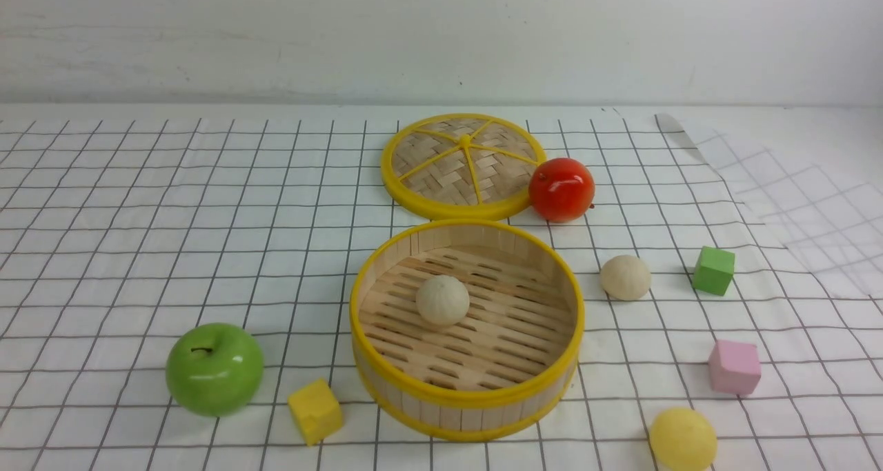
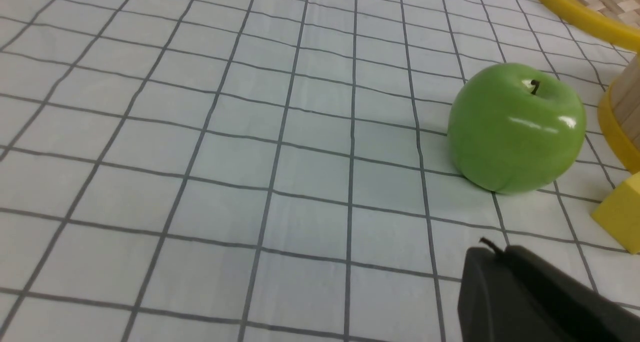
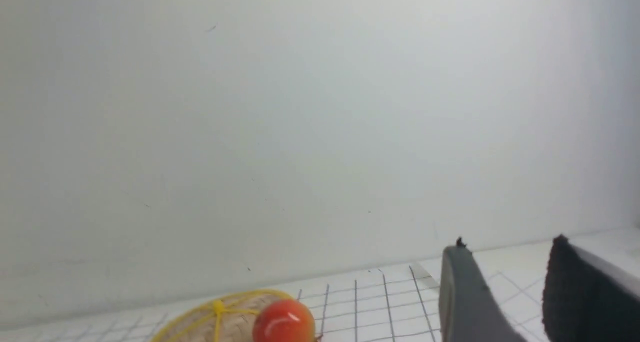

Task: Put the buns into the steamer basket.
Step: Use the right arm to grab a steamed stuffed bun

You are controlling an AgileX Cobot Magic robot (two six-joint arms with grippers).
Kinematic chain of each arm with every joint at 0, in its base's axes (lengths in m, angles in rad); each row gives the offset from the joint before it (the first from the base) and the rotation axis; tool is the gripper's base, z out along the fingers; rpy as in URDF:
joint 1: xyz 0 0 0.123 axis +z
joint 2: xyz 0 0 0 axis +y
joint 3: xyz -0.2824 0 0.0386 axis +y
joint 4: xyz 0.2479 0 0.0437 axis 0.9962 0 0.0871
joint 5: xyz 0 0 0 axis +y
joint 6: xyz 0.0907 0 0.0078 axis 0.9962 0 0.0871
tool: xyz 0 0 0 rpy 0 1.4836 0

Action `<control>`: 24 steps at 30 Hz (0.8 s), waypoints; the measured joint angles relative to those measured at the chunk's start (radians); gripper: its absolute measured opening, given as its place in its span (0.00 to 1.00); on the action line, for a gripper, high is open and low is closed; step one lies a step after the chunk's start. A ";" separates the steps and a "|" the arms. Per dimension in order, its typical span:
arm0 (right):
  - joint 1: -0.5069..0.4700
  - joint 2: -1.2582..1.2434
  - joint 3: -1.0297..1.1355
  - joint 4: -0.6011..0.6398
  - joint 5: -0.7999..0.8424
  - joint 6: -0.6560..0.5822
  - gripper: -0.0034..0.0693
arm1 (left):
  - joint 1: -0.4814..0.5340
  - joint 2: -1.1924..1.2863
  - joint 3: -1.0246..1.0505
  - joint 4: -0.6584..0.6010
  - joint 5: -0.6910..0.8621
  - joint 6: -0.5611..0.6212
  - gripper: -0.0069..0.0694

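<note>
Your left gripper (image 2: 492, 249) was clenched empty near the green apple (image 2: 517, 126), the steamer basket (image 1: 467, 398) beyond it held one cream bun (image 1: 442, 300), and the other cream bun (image 1: 625, 277) and yellow bun (image 1: 682, 439) lay outside, unseen by your parted, empty right gripper (image 3: 510, 247).

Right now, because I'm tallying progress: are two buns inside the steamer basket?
No, only one cream-white bun lies in the steamer basket; the other cream-white bun and the yellow bun sit outside it.
</note>
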 joint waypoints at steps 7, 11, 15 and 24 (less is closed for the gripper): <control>0.000 0.076 -0.294 0.021 0.270 0.173 0.38 | 0.000 0.000 0.000 0.000 0.000 0.000 0.11; 0.000 0.228 -0.482 0.018 0.452 0.200 0.38 | 0.000 0.000 0.000 0.000 0.000 0.000 0.11; 0.000 0.380 -0.564 -0.034 0.577 0.145 0.38 | 0.000 0.000 0.000 0.000 0.000 0.000 0.11; 0.000 0.660 -0.547 0.060 0.690 0.023 0.38 | 0.000 0.000 0.000 0.000 0.000 0.000 0.11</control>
